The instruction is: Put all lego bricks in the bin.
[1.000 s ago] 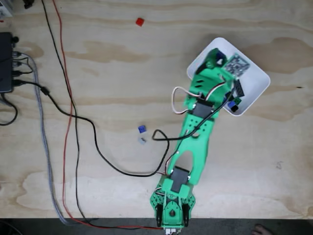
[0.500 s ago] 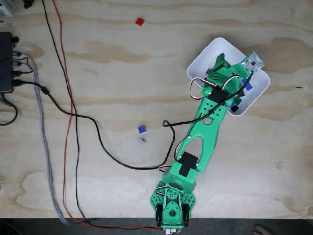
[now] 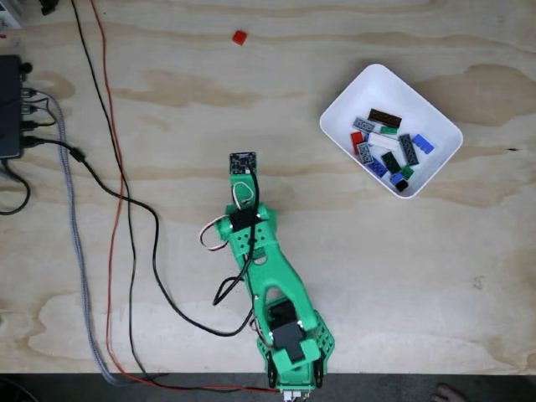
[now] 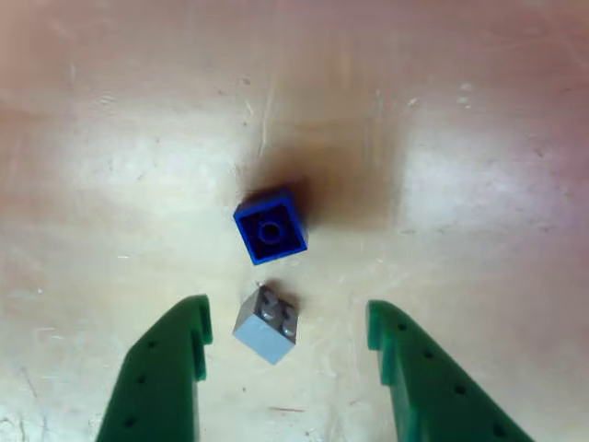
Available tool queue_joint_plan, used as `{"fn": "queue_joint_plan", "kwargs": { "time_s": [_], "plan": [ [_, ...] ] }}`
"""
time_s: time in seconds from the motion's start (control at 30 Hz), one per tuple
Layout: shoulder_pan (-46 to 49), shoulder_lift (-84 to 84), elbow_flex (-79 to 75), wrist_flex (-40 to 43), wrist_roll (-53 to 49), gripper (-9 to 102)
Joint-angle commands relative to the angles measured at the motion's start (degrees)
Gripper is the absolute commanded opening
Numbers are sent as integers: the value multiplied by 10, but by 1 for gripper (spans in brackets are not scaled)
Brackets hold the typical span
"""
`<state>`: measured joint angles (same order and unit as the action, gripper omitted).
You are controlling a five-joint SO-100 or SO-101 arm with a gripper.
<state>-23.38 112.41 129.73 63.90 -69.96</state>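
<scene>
In the other view, my gripper (image 4: 287,320) is open just above the wooden table, its green fingers (image 4: 161,378) on either side of a small grey lego brick (image 4: 266,325). A blue lego brick (image 4: 270,226) lies just beyond the grey one, outside the fingers. In the fixed view, the green arm (image 3: 268,276) reaches up and to the left from its base and covers both bricks. A red lego brick (image 3: 239,37) lies alone near the top edge. The white bin (image 3: 377,84) at the upper right holds several lego bricks (image 3: 385,142) of mixed colours.
Black, red and grey cables (image 3: 126,209) run down the left side of the table, and one black cable loops to the arm's base. A black box (image 3: 8,109) sits at the left edge. The table's front edge runs along the bottom of the fixed view.
The arm has swung left, away from the bin, and now stands over the blue and grey bricks. The bricks in the bin are uncovered.
</scene>
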Motion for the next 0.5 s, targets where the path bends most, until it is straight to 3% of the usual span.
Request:
{"fn": "queue_joint_plan", "kwargs": {
  "time_s": [0.0, 0.47],
  "plan": [
    [11, -37, -15, -47, -42, 20],
    [-7, -75, 4, -101, -68, 14]
  ]
}}
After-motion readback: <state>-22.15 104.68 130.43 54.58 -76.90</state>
